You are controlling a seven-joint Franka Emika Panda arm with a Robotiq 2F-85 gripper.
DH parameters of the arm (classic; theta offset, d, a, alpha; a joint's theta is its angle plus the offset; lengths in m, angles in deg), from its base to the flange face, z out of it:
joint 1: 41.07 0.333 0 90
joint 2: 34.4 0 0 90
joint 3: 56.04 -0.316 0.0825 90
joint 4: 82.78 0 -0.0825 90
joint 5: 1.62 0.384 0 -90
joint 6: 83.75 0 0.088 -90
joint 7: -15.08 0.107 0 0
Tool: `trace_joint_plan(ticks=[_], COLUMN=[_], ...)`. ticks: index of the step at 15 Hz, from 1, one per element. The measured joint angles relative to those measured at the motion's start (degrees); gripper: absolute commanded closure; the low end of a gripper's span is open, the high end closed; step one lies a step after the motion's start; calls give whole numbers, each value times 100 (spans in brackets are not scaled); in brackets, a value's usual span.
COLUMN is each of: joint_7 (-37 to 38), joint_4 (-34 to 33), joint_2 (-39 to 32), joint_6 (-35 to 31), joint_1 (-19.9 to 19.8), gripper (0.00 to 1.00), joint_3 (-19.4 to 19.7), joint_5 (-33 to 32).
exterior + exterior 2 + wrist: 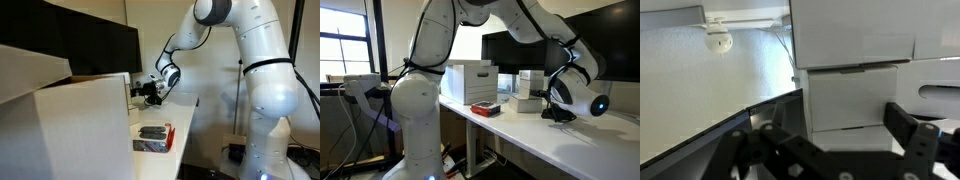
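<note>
Gripper [825, 160]: I see its fingers spread wide, nothing between them (bottom edge of the wrist view).
White boxes [855, 95]: stacked close ahead of my gripper, centre-right of the frame.
Red case [485, 108]: lying on the table [520, 135], left of centre in an exterior view.

A long white bench [525, 138] with a smooth top shows in both exterior views. A large white cardboard box [470, 82] stands on it at the left. A flat red-and-black carton [486, 108] lies just in front of that box, near the front edge. Small white cardboard boxes [530, 88] sit stacked farther right.
</note>
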Motion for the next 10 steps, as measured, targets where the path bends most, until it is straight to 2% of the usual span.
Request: trace_joint_plan(ticks=[10], joint_7=[-2], joint_4=[74], joint_2=[22], joint_6=[0], joint_1=[-1], gripper=[0], joint_3=[18], joint_5=[0])
